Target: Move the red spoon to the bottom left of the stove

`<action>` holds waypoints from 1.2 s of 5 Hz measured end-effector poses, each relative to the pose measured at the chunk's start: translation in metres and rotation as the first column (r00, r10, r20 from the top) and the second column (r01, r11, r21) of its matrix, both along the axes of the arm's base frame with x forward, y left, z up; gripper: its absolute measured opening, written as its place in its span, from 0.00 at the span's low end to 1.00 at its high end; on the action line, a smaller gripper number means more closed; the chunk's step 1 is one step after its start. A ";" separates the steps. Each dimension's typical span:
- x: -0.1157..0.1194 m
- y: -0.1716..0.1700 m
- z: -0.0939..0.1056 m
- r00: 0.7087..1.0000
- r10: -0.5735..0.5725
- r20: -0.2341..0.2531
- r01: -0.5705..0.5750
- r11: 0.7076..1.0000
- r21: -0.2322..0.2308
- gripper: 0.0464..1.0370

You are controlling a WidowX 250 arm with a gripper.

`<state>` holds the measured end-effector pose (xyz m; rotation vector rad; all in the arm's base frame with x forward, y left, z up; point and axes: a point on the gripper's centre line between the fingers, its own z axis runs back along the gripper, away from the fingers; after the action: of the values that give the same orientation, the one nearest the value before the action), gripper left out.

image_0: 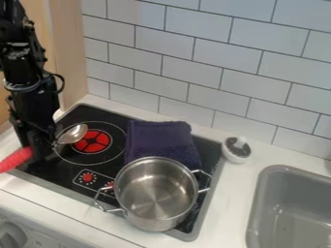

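No txt or nos. legible anywhere.

The arm (31, 104) is black and blocky, a thin black cable (63, 83) looping from its side.

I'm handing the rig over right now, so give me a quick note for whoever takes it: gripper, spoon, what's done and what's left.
Gripper: at the stove's left side, apparently closed on the red spoon around its neck.
Spoon: red handle sticks out past the stove's left edge, metal bowl over the left burner. Can't tell whether it touches the stove.
Nearby: steel pot at the stove's front right, dark folded cloth behind it.
Done: spoon seems grasped and is at the left side.
Left: settle it at the bottom left, let go, back off.
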<state>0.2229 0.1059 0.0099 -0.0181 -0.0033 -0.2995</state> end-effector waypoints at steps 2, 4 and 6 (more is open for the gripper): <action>0.000 0.000 0.000 1.000 0.012 -0.002 -0.012 1.000 -0.001 0.95; -0.005 -0.005 0.004 1.000 0.013 -0.024 -0.014 0.999 -0.037 0.96; 0.002 -0.013 0.037 0.998 -0.031 0.055 0.035 0.996 -0.082 0.96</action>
<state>0.2252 0.0925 0.0474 -0.0930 -0.0689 -0.3327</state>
